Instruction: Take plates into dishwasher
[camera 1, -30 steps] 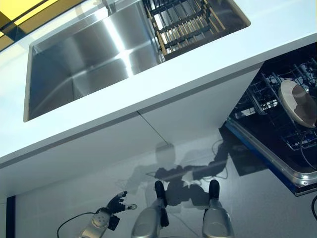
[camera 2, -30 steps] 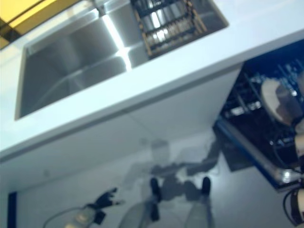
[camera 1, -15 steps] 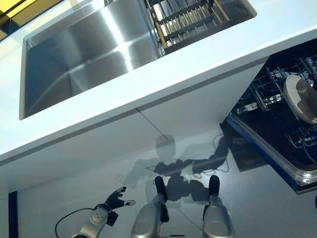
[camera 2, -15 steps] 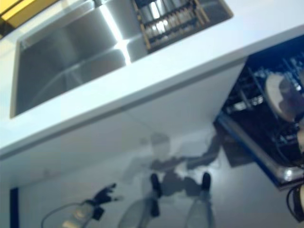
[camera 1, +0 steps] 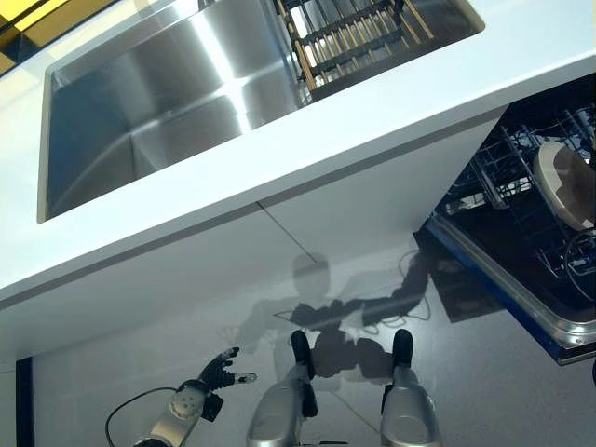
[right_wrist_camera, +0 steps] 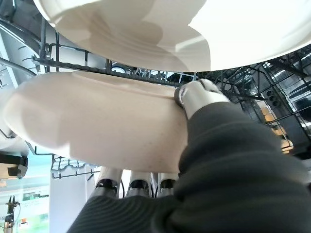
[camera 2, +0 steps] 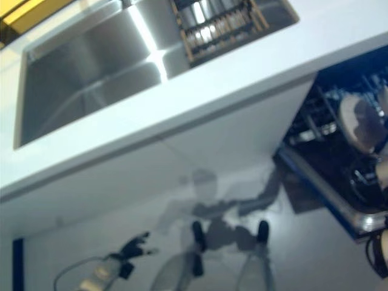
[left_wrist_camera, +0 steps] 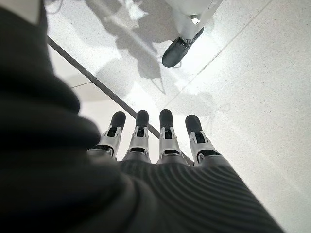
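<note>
In the right wrist view my right hand (right_wrist_camera: 197, 94) is shut on a cream plate (right_wrist_camera: 97, 121), thumb on its upper face and fingers (right_wrist_camera: 138, 187) under it. The plate lies inside the dishwasher's dark wire rack (right_wrist_camera: 252, 82). A second cream plate (right_wrist_camera: 146, 29) stands close behind it. The eye views show a cream plate (camera 1: 563, 182) upright in the open dishwasher's rack (camera 1: 507, 200) at the right edge. My left hand (camera 1: 216, 372) hangs low over the floor at the lower left, open and holding nothing, its fingers (left_wrist_camera: 165, 133) straight.
A white counter (camera 1: 372, 121) runs across the view with a steel sink (camera 1: 140, 102) set in it. A wooden dish rack (camera 1: 358, 42) sits in the sink's right part. The dishwasher door (camera 1: 521, 298) hangs open at the lower right over the pale floor.
The whole picture has shifted a little, so the camera moved. My left hand still hangs open, and the plate still shows in the dishwasher rack.
</note>
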